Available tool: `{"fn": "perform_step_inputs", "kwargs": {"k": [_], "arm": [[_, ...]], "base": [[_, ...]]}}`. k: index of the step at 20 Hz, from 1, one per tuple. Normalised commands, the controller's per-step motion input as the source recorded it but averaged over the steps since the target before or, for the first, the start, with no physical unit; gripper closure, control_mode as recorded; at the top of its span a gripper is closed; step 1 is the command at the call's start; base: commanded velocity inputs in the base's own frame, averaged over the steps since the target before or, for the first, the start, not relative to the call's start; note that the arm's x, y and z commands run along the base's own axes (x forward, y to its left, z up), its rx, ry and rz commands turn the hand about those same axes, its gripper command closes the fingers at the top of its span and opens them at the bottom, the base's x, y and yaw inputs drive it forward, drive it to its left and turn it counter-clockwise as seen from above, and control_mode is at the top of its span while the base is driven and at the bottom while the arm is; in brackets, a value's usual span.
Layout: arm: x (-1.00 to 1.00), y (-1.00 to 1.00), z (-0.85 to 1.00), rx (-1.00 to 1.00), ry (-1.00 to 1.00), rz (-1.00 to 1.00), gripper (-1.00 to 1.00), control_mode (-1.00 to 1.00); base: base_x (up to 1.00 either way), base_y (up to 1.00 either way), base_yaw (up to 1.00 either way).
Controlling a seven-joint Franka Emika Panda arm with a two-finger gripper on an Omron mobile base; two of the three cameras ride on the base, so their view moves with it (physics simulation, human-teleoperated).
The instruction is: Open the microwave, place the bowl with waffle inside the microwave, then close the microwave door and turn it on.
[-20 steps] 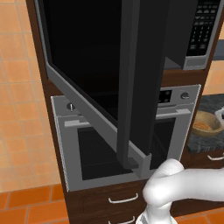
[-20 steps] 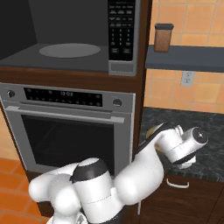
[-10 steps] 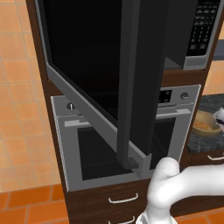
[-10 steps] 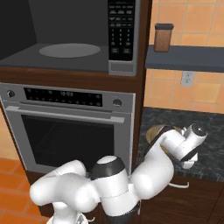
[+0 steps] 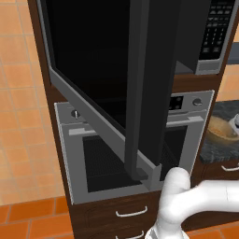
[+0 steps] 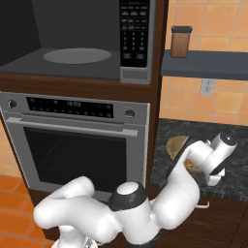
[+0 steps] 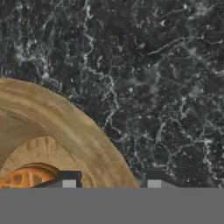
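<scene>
The microwave [image 6: 134,34] stands open, its grey cavity and round turntable [image 6: 75,54] bare. The microwave door [image 5: 93,70] is swung far out toward the left base camera. To the right, the tan bowl with waffle [image 5: 219,131] rests on the dark speckled counter [image 6: 227,135], partly behind my arm [image 6: 177,144]. My gripper [image 6: 214,173] hangs right over the bowl's right side. In the hand view the gripper [image 7: 110,181] is open, its fingertips [image 7: 65,179] either side of the bowl's rim [image 7: 65,127], one tip over the waffle [image 7: 24,178].
A silver oven [image 6: 72,145] with a bar handle sits below the microwave, with wooden drawers [image 5: 126,214] under it. A brown jar [image 6: 180,41] stands on the dark shelf at the right. An outlet [image 6: 208,87] is on the tiled wall.
My hand has shifted right and lower over the bowl, and the elbow has swung right across the oven front. The microwave door stays still, but the bowl has shifted.
</scene>
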Motion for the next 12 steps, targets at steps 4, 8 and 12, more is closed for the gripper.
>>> {"fn": "perform_step_inputs", "kwargs": {"k": [4,8,12], "arm": [[-0.23,-0.18,0.36,0.00,0.00,0.00,1.00,-1.00],[-0.69,-0.63,0.70,0.00,-0.03,0.00,1.00,-1.00],[-0.98,-0.66,0.95,0.06,-0.16,0.01,1.00,-1.00]], "base": [[0.00,0.00,0.00],[0.00,0.00,0.00],[0.00,0.00,0.00]]}}
